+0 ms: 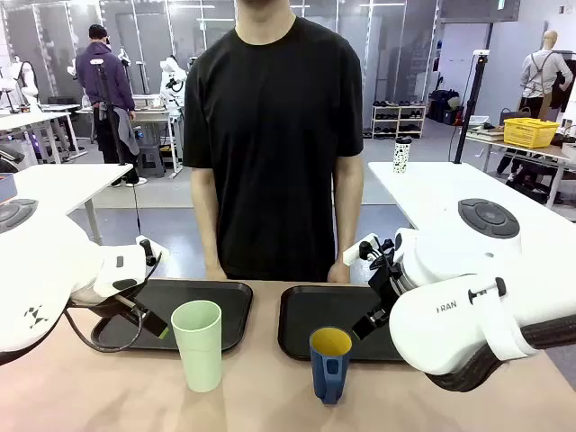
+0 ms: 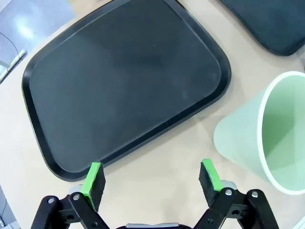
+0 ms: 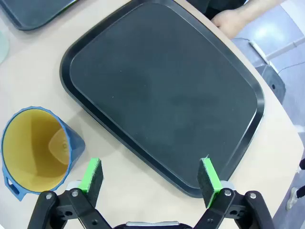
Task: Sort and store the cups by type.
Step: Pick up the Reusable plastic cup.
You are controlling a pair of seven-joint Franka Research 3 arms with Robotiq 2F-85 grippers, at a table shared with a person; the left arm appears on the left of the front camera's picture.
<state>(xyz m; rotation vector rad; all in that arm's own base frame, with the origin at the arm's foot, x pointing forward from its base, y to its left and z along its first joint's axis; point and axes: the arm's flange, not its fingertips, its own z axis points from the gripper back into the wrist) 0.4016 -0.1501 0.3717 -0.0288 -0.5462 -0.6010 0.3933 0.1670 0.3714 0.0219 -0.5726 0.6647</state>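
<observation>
Gaping empty, left pincer (image 2: pixel 152 179) hangs by tumbler (image 2: pixel 252 138), right pincer (image 3: pixel 151 179) by mug (image 3: pixel 35 148); right arm (image 1: pixel 468 324) reads "FRAN".

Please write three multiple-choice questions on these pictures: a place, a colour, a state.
1. Where is the green tumbler? A on the table beside the left tray; B on that tray; C in a hand.
2. The blue mug's inside is: A white; B yellow; C red.
3. The left gripper is: A shut on the tumbler; B shut on the mug; C open, empty.
Answers: 1 A, tabletop shows around its base; 2 B, yellow inside; 3 C, fingers apart, nothing between.
</observation>
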